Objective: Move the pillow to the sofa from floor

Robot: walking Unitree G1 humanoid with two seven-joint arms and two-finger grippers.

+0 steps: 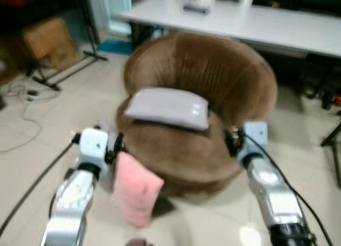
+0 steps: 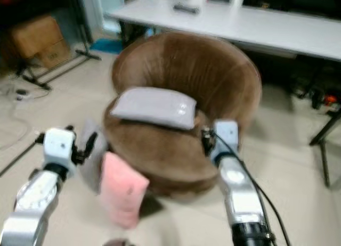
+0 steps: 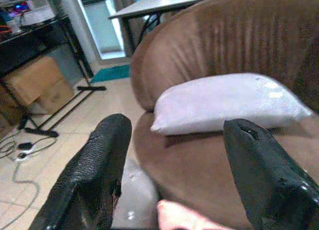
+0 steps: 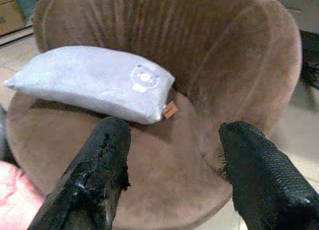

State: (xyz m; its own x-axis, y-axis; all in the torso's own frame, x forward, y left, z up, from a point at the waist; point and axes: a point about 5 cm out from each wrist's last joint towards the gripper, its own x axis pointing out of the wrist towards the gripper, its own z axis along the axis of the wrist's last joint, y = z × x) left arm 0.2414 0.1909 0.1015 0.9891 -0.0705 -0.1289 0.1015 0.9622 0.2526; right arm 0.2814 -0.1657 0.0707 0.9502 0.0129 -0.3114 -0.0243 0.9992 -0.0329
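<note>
I found the grey pillow (image 1: 168,108) lying on the brown sofa (image 1: 213,75) seat — placement judged done. Left gripper (image 3: 174,180) and right gripper (image 4: 172,175) both spread, empty. Pink pillow (image 1: 136,190) leaned at the sofa's seven o'clock — on the floor.

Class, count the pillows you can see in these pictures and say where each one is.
2. A grey pillow lies on the brown sofa's seat; a pink pillow leans against the sofa's front, on the floor. Others may be hidden.
</note>
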